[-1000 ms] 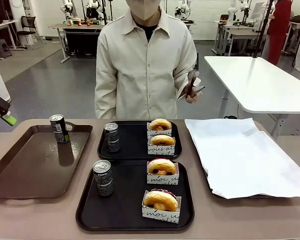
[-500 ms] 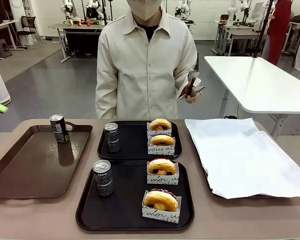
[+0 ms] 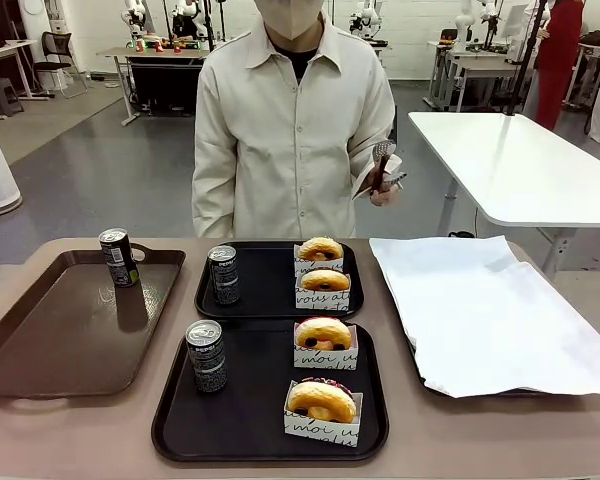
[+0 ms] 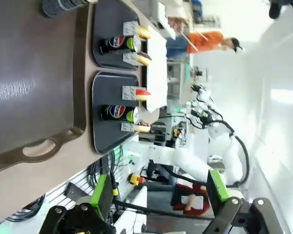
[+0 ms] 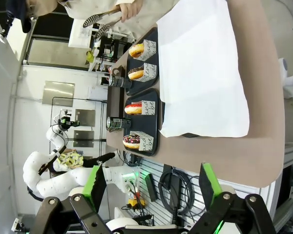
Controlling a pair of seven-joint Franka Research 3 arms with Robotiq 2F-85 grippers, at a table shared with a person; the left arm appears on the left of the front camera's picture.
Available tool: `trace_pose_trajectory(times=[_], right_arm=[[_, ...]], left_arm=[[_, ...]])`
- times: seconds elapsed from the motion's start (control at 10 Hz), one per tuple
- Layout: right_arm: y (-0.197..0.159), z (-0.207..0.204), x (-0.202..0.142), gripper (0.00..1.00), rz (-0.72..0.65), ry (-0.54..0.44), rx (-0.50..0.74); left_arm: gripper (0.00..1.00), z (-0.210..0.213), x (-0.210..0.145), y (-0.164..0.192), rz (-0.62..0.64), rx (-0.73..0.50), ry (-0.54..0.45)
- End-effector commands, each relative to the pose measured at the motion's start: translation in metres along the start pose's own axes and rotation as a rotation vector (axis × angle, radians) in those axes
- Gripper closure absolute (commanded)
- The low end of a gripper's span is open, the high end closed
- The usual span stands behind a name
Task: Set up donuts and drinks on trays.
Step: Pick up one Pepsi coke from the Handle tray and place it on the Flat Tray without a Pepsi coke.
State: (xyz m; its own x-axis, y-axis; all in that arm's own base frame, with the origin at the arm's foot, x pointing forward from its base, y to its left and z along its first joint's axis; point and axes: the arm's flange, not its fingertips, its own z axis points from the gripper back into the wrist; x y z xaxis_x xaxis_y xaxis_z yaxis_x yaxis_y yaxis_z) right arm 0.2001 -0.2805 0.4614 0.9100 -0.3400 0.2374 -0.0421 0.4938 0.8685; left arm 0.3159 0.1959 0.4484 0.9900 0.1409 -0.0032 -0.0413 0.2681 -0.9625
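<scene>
Two black trays lie mid-table, the far tray [image 3: 270, 275] and the near tray [image 3: 255, 410]. On the far one stand a dark can [image 3: 223, 274] and two boxed donuts [image 3: 321, 249] [image 3: 325, 281]. The near one holds a can [image 3: 207, 356], a red-glazed donut [image 3: 323, 332] and a sprinkled donut [image 3: 322, 399]. A third can [image 3: 118, 257] stands on the brown tray [image 3: 60, 340]. My left gripper [image 4: 158, 192] hangs open off the table's left end, well clear of the trays [image 4: 105, 92]. My right gripper [image 5: 152, 185] is open and empty off the right end.
A tray lined with white paper [image 3: 490, 310] takes up the table's right side. The person stands at the far edge holding tongs [image 3: 383, 165] at chest height. A white table [image 3: 520, 165] stands behind on the right.
The left gripper's green-padded tip at the front view's left edge has drawn back out of that view. Cans, donuts and trays have not moved.
</scene>
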Motion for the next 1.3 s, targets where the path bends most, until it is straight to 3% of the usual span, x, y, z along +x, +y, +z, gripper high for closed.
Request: trace_pose_trajectory(times=[0.0,0.2,0.4,0.5,1.2], right_arm=[[0.0,0.001,0.002,0.0,0.014,-0.012,0.023],[0.0,0.001,0.002,0.0,0.014,-0.012,0.023],[0.0,0.001,0.002,0.0,0.014,-0.012,0.023],[0.0,0.001,0.002,0.0,0.014,-0.012,0.023],[0.0,0.001,0.002,0.0,0.014,-0.012,0.023]], left_arm=[[0.0,0.026,0.011,0.033,-0.074,-0.036,0.05],[0.0,0.036,0.011,0.061,-0.089,-0.05,0.087],[0.0,0.03,0.01,0.057,-0.144,-0.051,0.091],[0.0,0.027,0.006,0.064,-0.076,-0.067,0.058],[0.0,0.027,0.006,0.064,-0.076,-0.067,0.058]])
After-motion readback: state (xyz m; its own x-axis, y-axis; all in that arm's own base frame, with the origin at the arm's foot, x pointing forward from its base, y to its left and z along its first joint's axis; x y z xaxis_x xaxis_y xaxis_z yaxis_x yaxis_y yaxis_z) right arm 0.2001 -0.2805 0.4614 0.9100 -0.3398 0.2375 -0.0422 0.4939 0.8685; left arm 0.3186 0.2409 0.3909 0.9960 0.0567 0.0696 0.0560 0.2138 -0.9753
